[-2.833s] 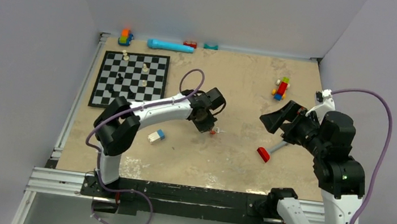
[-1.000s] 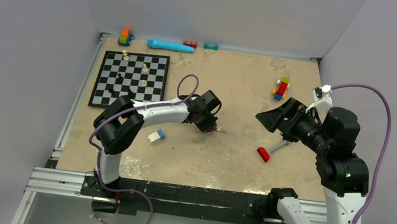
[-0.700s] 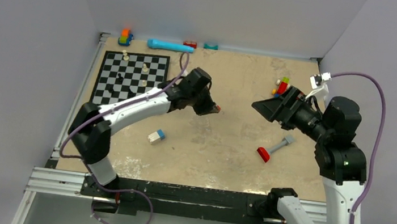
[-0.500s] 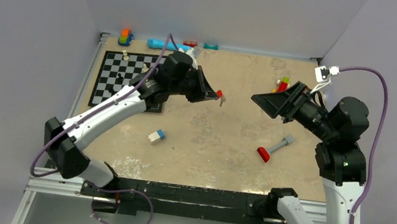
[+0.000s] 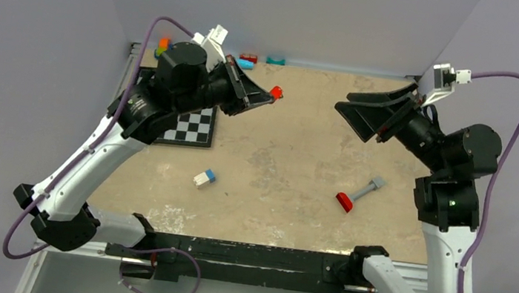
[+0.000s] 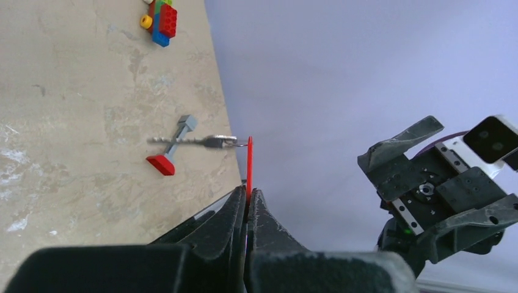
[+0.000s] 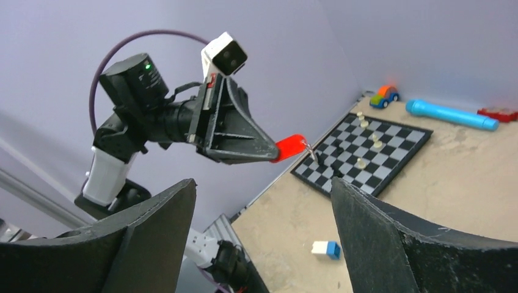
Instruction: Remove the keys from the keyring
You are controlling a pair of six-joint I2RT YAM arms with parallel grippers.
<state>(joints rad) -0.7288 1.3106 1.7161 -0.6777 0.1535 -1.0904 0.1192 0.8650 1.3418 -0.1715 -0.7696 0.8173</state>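
My left gripper (image 5: 265,97) is shut on a red key tag (image 5: 276,91) and holds it high above the table. In the left wrist view the tag (image 6: 249,163) stands edge-on between the closed fingertips, with the metal keyring (image 6: 228,141) and a blurred key (image 6: 183,141) sticking out to its left. The right wrist view shows the tag (image 7: 290,147) with the ring (image 7: 310,149) hanging from its end. My right gripper (image 5: 354,114) is open and empty, raised and facing the tag from the right, apart from it.
A chessboard (image 5: 192,125) with several pieces lies at the back left, partly under the left arm. A white-and-blue block (image 5: 203,178) and a red-and-grey tool (image 5: 356,195) lie on the table. A blue cylinder (image 7: 449,114) and a toy car (image 7: 383,96) sit along the back wall.
My left gripper has lifted the red tag with its ring off the table and carried it up and back. My right arm has risen and still faces it, open.
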